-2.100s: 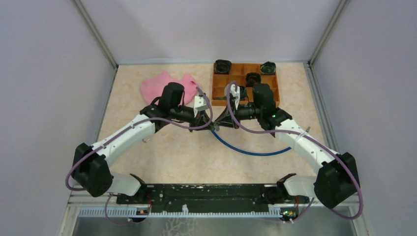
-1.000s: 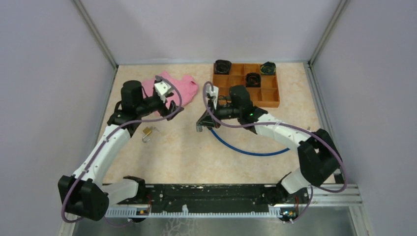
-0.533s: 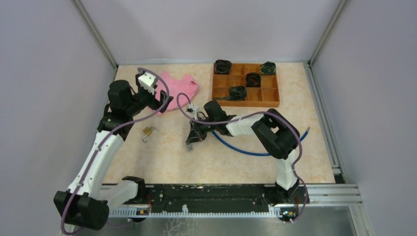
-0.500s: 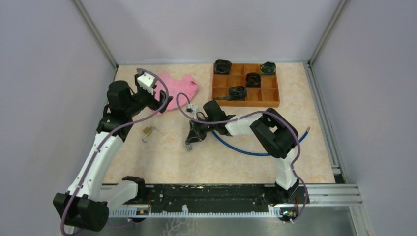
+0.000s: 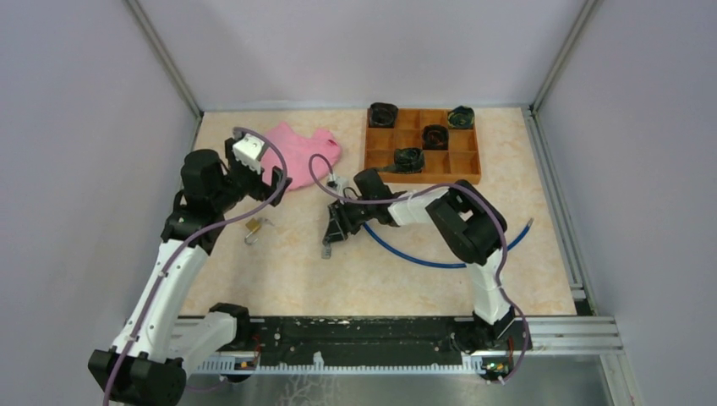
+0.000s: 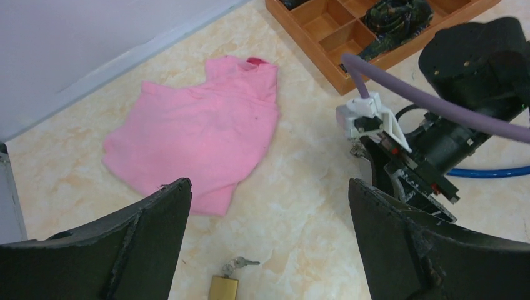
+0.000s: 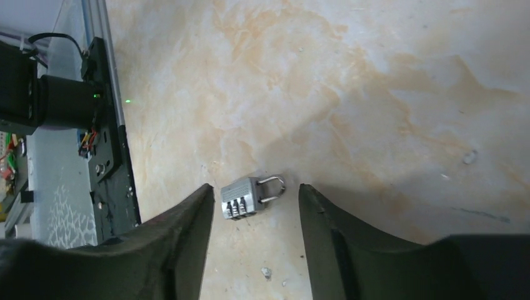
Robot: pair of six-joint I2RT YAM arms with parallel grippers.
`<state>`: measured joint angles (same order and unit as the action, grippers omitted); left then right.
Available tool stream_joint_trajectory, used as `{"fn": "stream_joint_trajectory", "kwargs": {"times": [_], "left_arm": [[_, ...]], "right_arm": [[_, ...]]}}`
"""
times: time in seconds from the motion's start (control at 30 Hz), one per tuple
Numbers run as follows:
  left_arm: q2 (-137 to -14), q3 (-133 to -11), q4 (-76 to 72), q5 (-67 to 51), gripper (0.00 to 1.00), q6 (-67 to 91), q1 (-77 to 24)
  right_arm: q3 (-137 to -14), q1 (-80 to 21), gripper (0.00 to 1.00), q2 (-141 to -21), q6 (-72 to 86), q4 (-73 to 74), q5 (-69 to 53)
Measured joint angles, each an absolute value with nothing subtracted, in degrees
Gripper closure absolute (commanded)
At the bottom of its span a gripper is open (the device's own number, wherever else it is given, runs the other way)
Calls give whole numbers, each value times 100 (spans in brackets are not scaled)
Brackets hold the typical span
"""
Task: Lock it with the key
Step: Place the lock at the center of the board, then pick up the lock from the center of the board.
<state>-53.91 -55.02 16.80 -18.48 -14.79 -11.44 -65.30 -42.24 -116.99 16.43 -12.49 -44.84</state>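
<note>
The left gripper hangs spread wide. At its 6 o'clock the brass padlock and key lie just beside the pink cloth. The right gripper stands parted, with a silver combination lock lying between its fingers.

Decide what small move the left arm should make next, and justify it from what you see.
Probably lower the left gripper toward the brass padlock and the key beside it. Its jaws stand wide open and empty above them, both lie untouched, and the right gripper is over a different, silver padlock.
</note>
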Motion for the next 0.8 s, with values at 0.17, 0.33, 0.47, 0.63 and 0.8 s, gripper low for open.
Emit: {"fn": "stream_joint_trajectory", "kwargs": {"times": [0.17, 0.33, 0.47, 0.63, 0.8], "left_arm": [[-5415, -5404, 2038, -1750, 1, -1640, -1135], [-5712, -5367, 2510, -1608, 1, -1975, -1100], [-5975, -5188, 2735, -1402, 2, -2257, -1020], [-6460, -4904, 2792, -1205, 1, -2724, -847], [-7185, -4860, 2840, -1157, 1, -3227, -421]], "right_arm": [[-6578, -4014, 29, -11522, 1179, -790, -4381], [-6521, -3710, 23, -10591, 604, -322, -4132], [-6410, -3247, 19, -9378, 141, 91, -3957], [-6302, -2386, 18, -8036, -270, 532, -3900], [-5931, -1608, 16, -7262, -611, 1079, -3824]]}}
